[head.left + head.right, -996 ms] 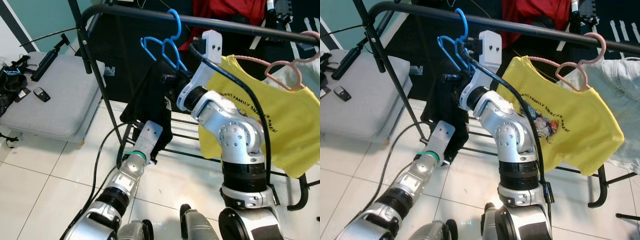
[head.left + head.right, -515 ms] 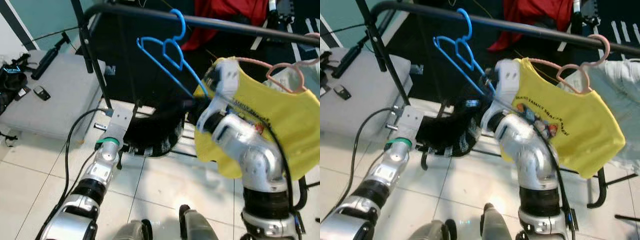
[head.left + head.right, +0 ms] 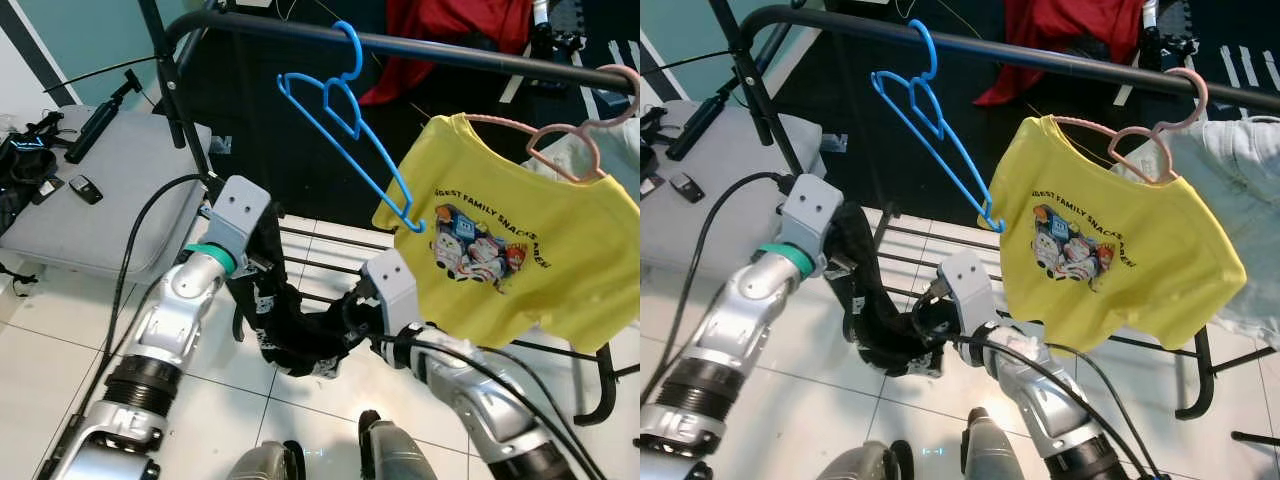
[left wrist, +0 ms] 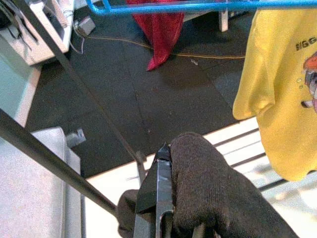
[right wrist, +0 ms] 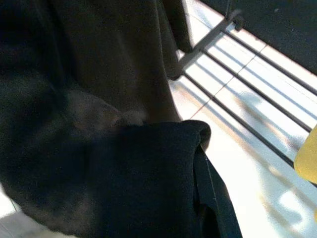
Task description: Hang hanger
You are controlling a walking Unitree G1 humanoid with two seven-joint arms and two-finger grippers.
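Clothes rail [image 3: 470, 47] overhead carries empty blue hanger [image 3: 345, 110]. I see black garment [image 3: 285, 325] dropped below since 1s ago; left end effector [image 3: 262, 258], right end effector [image 3: 352, 318] both gripping it. Needs rehanging.

Looks like a home laundry corner: black clothes rail [image 3: 450, 45] over white tiled floor [image 3: 60, 340], grey cushion [image 3: 110, 190] beside the rail.
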